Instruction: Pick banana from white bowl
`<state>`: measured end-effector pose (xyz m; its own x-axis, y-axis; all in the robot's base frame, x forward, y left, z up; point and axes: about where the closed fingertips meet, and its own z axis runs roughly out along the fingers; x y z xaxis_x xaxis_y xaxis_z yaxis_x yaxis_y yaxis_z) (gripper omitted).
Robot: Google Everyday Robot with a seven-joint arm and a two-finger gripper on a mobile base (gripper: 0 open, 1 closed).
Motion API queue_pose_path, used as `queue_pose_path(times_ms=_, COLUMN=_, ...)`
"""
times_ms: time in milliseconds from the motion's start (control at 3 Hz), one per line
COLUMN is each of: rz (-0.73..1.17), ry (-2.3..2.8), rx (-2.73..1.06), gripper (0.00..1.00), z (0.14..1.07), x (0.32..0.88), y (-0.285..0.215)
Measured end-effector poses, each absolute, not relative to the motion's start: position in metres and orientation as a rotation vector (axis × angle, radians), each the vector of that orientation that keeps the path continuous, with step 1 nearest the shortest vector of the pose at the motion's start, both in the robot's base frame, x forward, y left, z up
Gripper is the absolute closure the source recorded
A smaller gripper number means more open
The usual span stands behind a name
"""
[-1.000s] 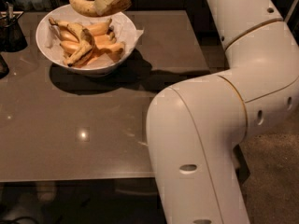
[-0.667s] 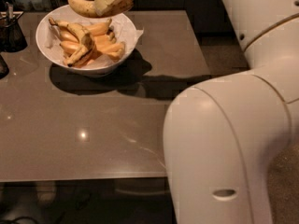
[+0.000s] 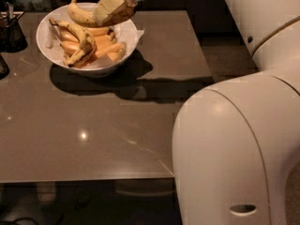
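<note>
Banana (image 3: pixel 82 16) is over the 12 o'clock rim of the bowl (image 3: pixel 46 37). It looks clear of the fruit below, though I can't rule out contact at the back rim. Tool (image 3: pixel 115 12) comes in from 1 o'clock with its fingers closed across the banana's 3 o'clock half. The stem end sticks out free toward 10 o'clock.

Handling, my read:
- Light, but long and curved. The grip is off-centre, so the free stem end wants to droop or swing about the fingers.
- Soft flesh under thin skin, and the brown speckles suggest it's ripe. Too much squeeze bruises or splits it.
- Skin is smooth and a bit slick, so expect some slip if it's moved fast.
- Best hold is mid-body, across the curve. The current hold sits nearer the blunt end: workable, less balanced.

In the bowl there is also a bent banana (image 3: pixel 84 39) and pale pieces (image 3: pixel 108 50) at 4 o'clock. A low swing could clip them.

Bowl is at 11 o'clock on the counter (image 3: pixel 93 125), with a wire container (image 3: pixel 11 32) at 9 o'clock of it. Arm (image 3: pixel 234 149) fills the view at 4 o'clock.
</note>
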<state>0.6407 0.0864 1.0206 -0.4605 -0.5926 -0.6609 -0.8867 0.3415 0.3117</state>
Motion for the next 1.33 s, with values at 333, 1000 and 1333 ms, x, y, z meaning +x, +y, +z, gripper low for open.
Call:
queue_pose_path(times_ms=333, rz=0.96, ry=2.156, rx=-1.238, gripper=1.0, z=1.035, x=0.613, y=0.079)
queue_pose_path(times_ms=1000, rz=1.027, ry=2.136, rx=-1.155, gripper=1.0, z=1.045, x=0.55, y=0.075)
queue_pose_path(times_ms=1333, rz=1.024, ry=2.139, rx=-1.17, gripper=1.0, z=1.049, x=0.547, y=0.077)
